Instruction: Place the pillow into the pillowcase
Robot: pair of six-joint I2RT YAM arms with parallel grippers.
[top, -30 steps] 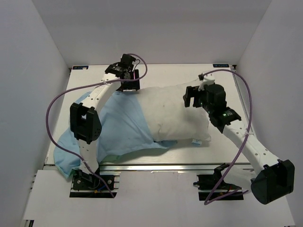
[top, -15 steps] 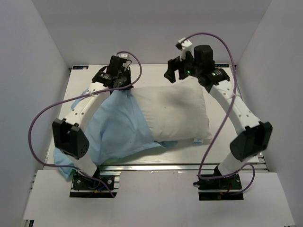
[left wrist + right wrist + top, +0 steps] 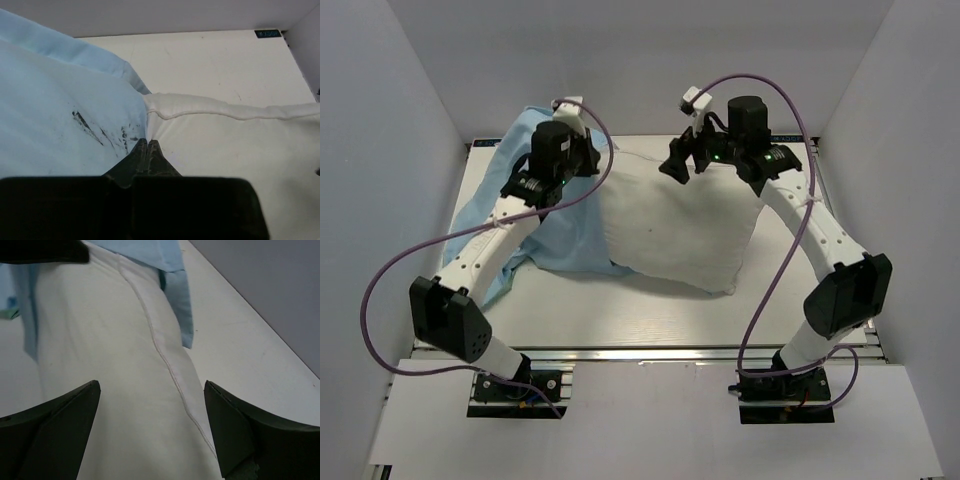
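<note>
Lying on the surface [image 3: 620, 315]: the pillow [image 3: 675, 225], white and plump, spread over the middle and right, its far edge near the far side of the surface.
Pillowcase [image 3: 555, 235]: on the left, plain light blue side showing. Its mouth laps over the pillow's left end, and a fold of it stands raised at the far left behind the left arm [image 3: 485, 255].
Left pincer [image 3: 147, 146]: closed tight, tips together right on the line where blue cloth meets white. It looks to have the hem of the pillowcase pinched, since the cloth is lifted just there.
Right pincer [image 3: 151, 385]: spread as wide as it goes and holding nothing. It is poised over the pillow's far edge, with the piped seam running between its two fingers.
Done so far: by my reckoning only the left end of the pillow sits under the mouth of the case.
Left to do: most of the pillow is bare. It needs feeding in, or the case drawing rightward over it, until the right end is covered.
Risk: a thin hem could slip from so small a pinch.
</note>
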